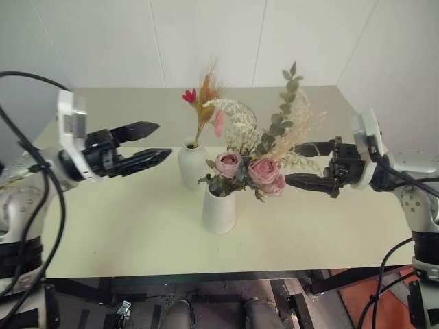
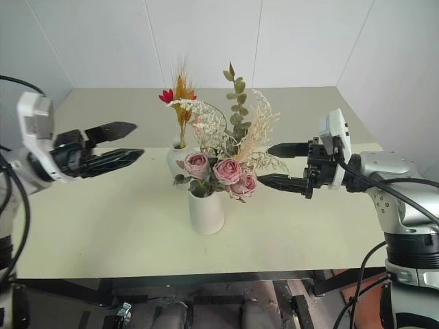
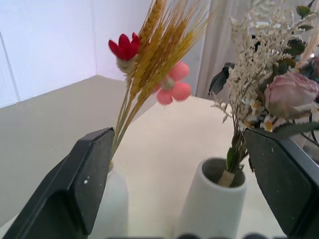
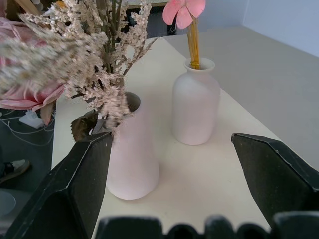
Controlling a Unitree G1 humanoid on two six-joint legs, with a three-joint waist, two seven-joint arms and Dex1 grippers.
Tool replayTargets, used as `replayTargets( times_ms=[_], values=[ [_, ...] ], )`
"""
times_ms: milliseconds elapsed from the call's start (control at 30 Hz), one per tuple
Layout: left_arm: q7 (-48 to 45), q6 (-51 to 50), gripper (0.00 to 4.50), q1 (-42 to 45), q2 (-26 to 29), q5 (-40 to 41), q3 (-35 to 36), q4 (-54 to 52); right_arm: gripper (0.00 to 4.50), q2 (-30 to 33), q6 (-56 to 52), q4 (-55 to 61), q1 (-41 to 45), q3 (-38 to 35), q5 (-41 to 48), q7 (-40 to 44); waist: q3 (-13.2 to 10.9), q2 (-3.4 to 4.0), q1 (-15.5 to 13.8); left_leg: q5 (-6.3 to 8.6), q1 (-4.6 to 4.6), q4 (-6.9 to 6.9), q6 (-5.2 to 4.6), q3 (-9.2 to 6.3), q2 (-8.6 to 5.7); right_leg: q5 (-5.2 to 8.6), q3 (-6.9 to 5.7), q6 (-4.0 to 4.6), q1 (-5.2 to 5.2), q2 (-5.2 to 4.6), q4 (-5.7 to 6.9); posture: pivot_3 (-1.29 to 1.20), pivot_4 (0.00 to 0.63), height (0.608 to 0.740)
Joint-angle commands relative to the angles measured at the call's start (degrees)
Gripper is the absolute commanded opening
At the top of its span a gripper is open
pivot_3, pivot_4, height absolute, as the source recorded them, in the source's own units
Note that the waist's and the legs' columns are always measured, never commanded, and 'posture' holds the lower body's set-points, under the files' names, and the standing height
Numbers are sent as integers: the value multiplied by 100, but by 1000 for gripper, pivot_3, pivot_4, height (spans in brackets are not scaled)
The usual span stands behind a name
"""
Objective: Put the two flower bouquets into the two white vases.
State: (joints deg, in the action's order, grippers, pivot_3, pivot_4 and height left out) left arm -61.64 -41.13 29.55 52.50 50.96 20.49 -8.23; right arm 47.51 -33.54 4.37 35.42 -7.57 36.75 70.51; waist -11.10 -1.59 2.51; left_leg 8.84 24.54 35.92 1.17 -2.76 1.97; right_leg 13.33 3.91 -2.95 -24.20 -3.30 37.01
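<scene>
On the pale rectangular table [image 1: 103,226], the slim bunch of orange-yellow grass stalks with red and pink blossoms [image 1: 204,103] stands in the rounded white ceramic bottle vase [image 1: 191,164]. The bushier bunch of pink roses, white sprigs and green leaves [image 1: 257,147] stands in the tapered white cone vase [image 1: 219,210], just beside it. The left gripper [image 1: 152,142] and right gripper [image 1: 298,165] flank the vases, jaws spread, holding nothing.
</scene>
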Motion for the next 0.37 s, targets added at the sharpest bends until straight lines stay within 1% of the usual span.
replayTargets(
  times_ms=[33, 200, 233, 367],
  values=[
    [-556, 137, 4488, -192, 602, -78, 543, 212, 4500, 292, 198, -150, 68, -320, -31, 119, -1, 1, 0, 0, 0, -1, 0, 1, 0, 1, 0, 1, -2, -1, 0, 0, 150, 740],
    [-897, 31, 4488, -575, 1076, -63, 1001, 371, 4500, 667, 304, -570, -24, -489, -82, 347, -1, 1, -21, 1, 1, -2, 1, 5, 1, 6, 0, 9, -3, -4, -1, 0, 150, 740],
    [-928, -15, 4488, -671, 1127, -51, 1066, 346, 4500, 735, 315, -650, -35, -523, -80, 407, -1, 1, -20, 1, 0, -2, 1, 7, 1, 20, 0, 32, -3, -5, -1, 0, 150, 740],
    [-1034, -120, 4488, -1227, 1203, 25, 1475, 63, 4500, 1025, 296, -818, -213, -699, -3, 679, -1, 2, -9, 1, -2, -6, 1, 13, 7, 25, 0, 41, -6, -5, 0, 0, 150, 740]
  ],
)
